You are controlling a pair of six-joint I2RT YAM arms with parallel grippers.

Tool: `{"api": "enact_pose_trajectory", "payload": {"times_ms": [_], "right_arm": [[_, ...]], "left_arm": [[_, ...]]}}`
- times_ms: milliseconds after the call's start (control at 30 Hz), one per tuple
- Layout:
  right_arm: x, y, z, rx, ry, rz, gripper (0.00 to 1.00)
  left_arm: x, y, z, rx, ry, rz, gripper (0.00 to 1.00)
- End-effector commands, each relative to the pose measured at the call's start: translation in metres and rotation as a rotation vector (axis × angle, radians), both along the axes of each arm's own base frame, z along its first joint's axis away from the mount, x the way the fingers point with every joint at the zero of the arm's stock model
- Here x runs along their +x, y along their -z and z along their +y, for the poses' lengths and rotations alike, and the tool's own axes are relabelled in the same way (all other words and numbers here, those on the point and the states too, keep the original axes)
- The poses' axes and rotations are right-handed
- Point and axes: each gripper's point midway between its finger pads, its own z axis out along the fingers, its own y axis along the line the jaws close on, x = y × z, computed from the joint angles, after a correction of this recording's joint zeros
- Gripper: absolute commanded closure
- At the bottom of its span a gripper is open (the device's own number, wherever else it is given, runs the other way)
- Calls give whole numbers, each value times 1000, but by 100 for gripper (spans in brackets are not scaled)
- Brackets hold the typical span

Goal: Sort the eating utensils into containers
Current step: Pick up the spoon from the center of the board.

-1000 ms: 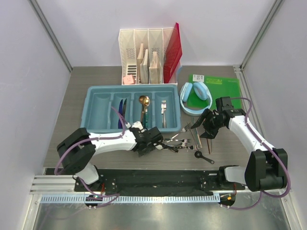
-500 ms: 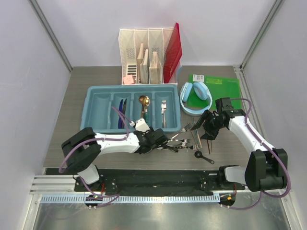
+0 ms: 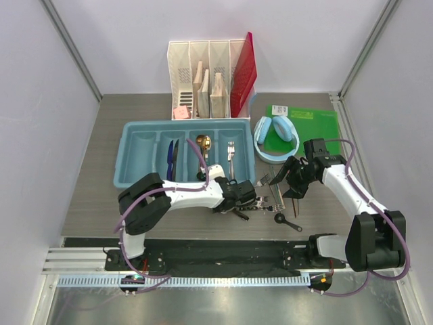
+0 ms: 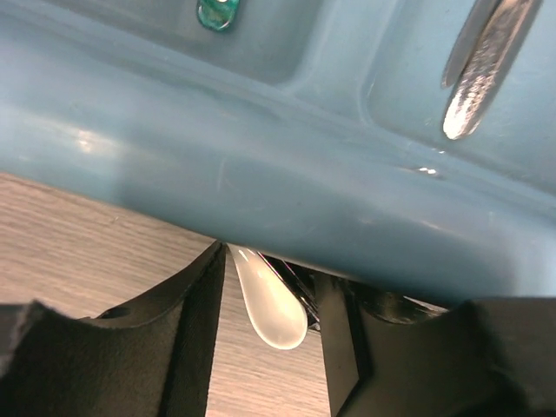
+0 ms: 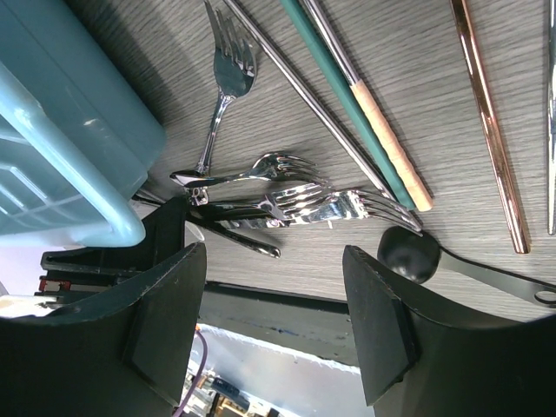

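Note:
The light blue tray [image 3: 127,162] holds dark blue knives [image 3: 172,154], a gold spoon [image 3: 203,142] and a fork [image 3: 231,152] in separate compartments. Loose forks [image 3: 267,196], brown chopsticks [image 3: 295,206] and a black spoon [image 3: 287,221] lie on the table by its right front corner. My left gripper [image 3: 243,198] is low against the tray's front wall [image 4: 261,174]. It is open, its fingers straddling the pale end of a white spoon [image 4: 274,313]. My right gripper [image 5: 271,261] hovers wide open over the silver forks [image 5: 304,200], holding nothing.
A white file organizer [image 3: 203,74] with a red folder [image 3: 242,71] stands behind the tray. Light blue headphones [image 3: 276,135] lie on a green board [image 3: 308,125] at the back right. A teal-handled utensil [image 5: 347,87] and a copper chopstick [image 5: 491,130] lie beside the forks.
My left arm has slid right along the tray's front wall to the edge of the utensil pile. The right arm has stayed where it was, still open.

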Motion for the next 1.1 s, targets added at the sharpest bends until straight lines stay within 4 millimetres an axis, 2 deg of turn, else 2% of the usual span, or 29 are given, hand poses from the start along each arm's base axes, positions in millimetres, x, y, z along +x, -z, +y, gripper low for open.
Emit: {"api": "enact_pose_trajectory", "payload": {"times_ms": [0,133,167,267,367,500,600,767,900,1067], "right_arm": [[0,-3,2,8,-11,-30,31],[0,-3,2,11,-9,-34,30],[0,-3,2,11,-8,-38,30],[-1,-2,2,12,-7,-40,30],[-1,0,2,11,-3,-33,30],[0,4,3,16,-2,-19,30],[3,3,3,19,1,-22,30],[6,1,6,34,9,-23,30],[8,1,6,37,16,-21,30],[10,-1,6,41,26,-26,30]], "left_arm": [[-38,48,60,204,-55,252,55],[-51,37,72,201,-37,287,59],[-57,38,81,212,-40,303,60],[-67,32,83,159,-27,326,65],[-86,37,101,158,-25,380,71],[-96,36,115,159,-29,393,78],[-93,26,117,161,-16,373,84],[-82,9,112,170,37,327,83],[-72,7,105,163,74,288,100],[-64,-2,104,196,94,267,100]]}}
